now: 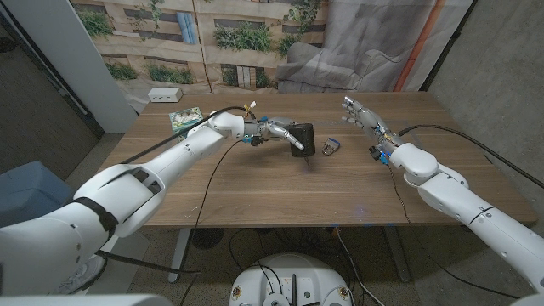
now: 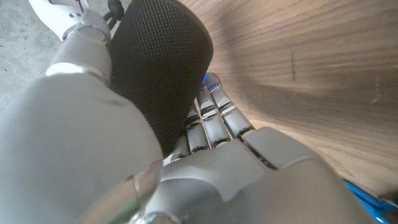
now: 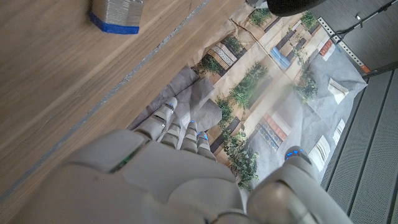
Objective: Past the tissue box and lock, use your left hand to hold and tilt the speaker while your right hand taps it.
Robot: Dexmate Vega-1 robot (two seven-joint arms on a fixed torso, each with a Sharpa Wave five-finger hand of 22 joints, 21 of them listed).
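The black mesh speaker is held up above the table just past the middle. My left hand grips its side, and the left wrist view shows the fingers wrapped around the dark speaker. I cannot tell if the speaker is tilted. A small silver lock with a blue edge lies just right of the speaker, also seen as the lock in the right wrist view. My right hand hovers further right with its fingers stretched out, holding nothing, apart from the speaker. The green tissue box lies at the far left.
A white power strip sits at the table's far left corner. A black cable runs along my right arm past the table's right edge. Bare wood spreads across the near half of the table.
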